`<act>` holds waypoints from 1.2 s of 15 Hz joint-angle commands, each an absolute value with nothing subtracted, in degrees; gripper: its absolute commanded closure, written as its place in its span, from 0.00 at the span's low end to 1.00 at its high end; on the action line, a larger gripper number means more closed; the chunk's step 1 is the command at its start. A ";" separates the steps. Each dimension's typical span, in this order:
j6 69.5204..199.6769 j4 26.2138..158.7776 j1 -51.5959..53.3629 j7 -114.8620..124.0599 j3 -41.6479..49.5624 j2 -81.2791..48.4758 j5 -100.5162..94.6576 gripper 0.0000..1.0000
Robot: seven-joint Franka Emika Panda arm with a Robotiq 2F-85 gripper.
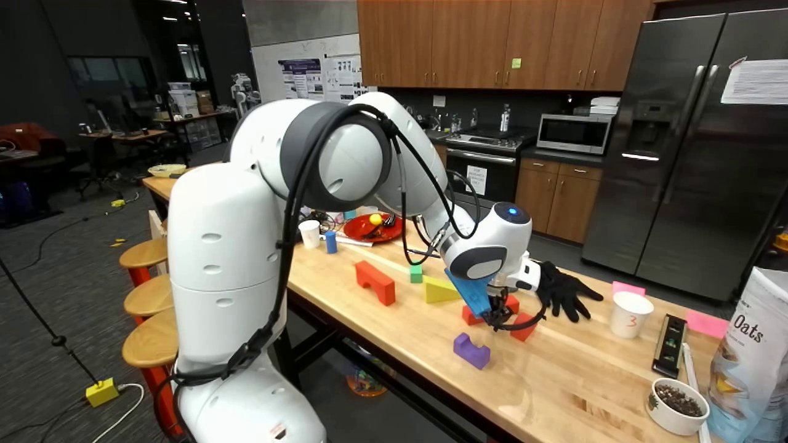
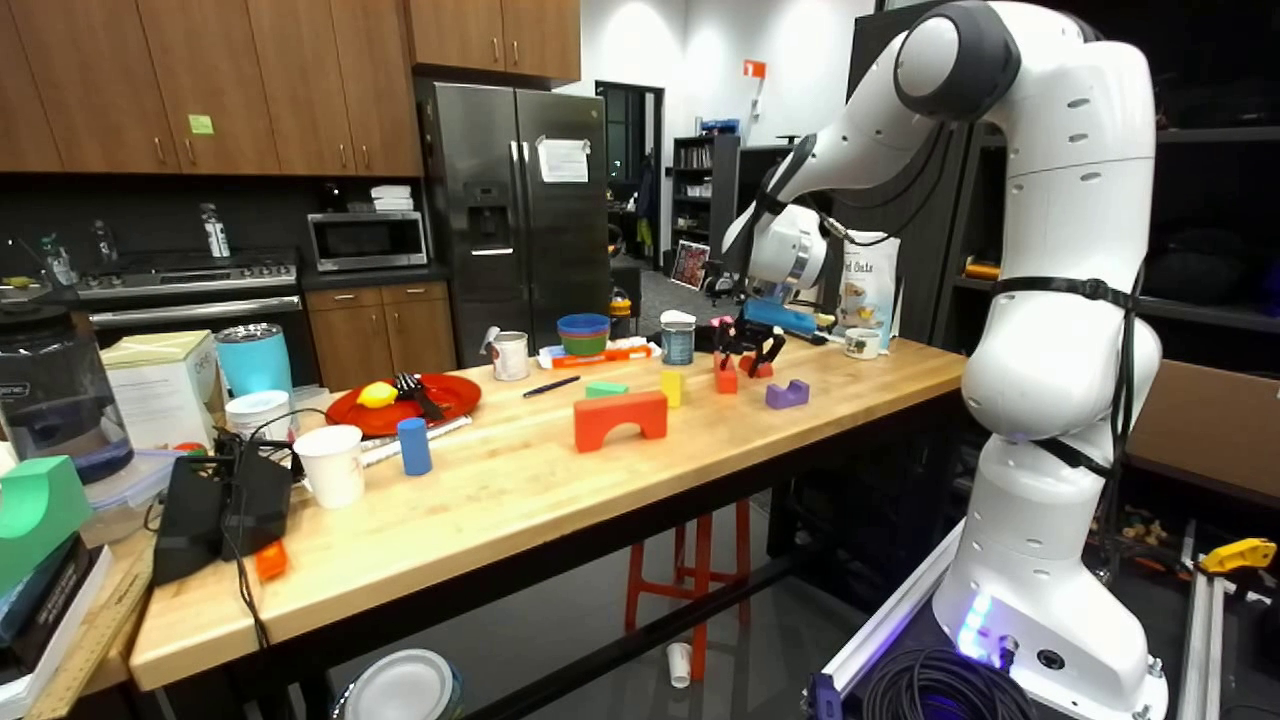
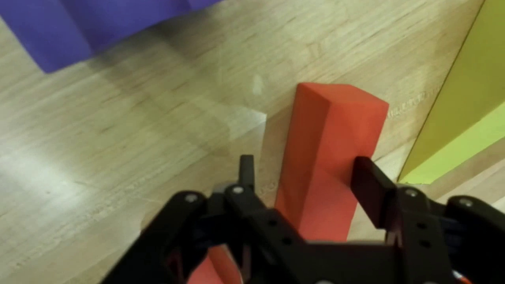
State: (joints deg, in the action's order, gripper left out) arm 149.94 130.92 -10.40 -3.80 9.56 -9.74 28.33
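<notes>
In the wrist view my gripper stands partly open, its fingers on either side of a long red block lying on the wooden table. Bare wood shows between the left finger and the block. The right finger overlaps the block's edge; whether it touches cannot be told. In both exterior views the gripper is low over the table, partly covering that red block. A second red block lies close beside. A purple arch block sits nearby, and a yellow wedge lies to the right in the wrist view.
A red arch block and a green block lie along the table. A black glove and a white cup are beyond the gripper. A red plate and a blue cylinder stand farther along.
</notes>
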 commanded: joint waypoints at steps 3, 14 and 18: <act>148.32 129.39 -11.88 -3.45 8.54 -11.10 29.34 0.83; 146.47 129.23 -12.59 -6.40 8.11 -9.26 32.10 0.94; 148.82 132.50 -11.80 -6.80 8.52 -4.76 28.27 0.94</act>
State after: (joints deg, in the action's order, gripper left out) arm 147.21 128.75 -11.60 -6.04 8.76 -9.58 30.78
